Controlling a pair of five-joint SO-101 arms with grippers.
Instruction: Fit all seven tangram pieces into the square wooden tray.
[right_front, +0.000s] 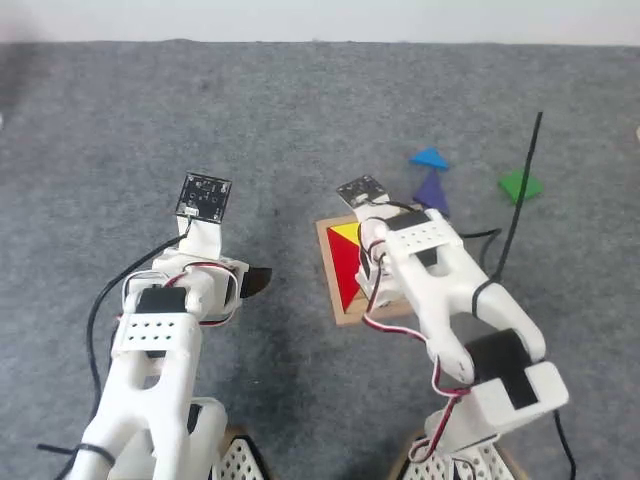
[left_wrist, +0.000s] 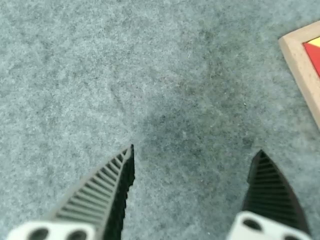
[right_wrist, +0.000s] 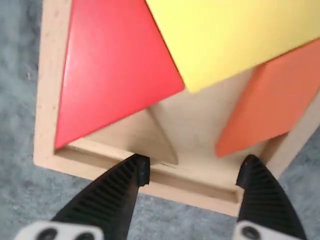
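a square wooden tray (right_front: 327, 262) is seen on grey carpet (right_front: 250, 120), right of the middle in the high view. it is turned slightly, so its sides run a little askew to the table's edges.

inside the tray, a red triangle (right_wrist: 110, 75) is laid with its long side along the left rim, as seen from above. its opposite corner is pointed toward the tray's middle. a yellow triangle (right_wrist: 235, 35) is set in the far part of the tray. one of its corners is pointed at the red triangle's tip, and the two edges are touching. an orange piece (right_wrist: 270, 105) is laid against the yellow one, its long axis slanted and its narrow end pointed toward the near rim. bare wood is shown between the red and orange pieces.

the right gripper (right_wrist: 196, 160) is held just above the tray's near rim, its jaws spread wide with nothing between them. the red triangle and the orange piece are lying just beyond its fingertips.

three pieces are lying on the carpet beyond the tray and to its right. a blue triangle (right_front: 429, 158) is farthest, and a purple piece (right_front: 432, 190) is just beside it, nearer the tray. a green piece (right_front: 520, 185) is set apart, farther right, beside a black cable (right_front: 532, 150).

the left gripper (left_wrist: 195, 150) is held over bare carpet left of the tray, its jaws spread wide and empty.
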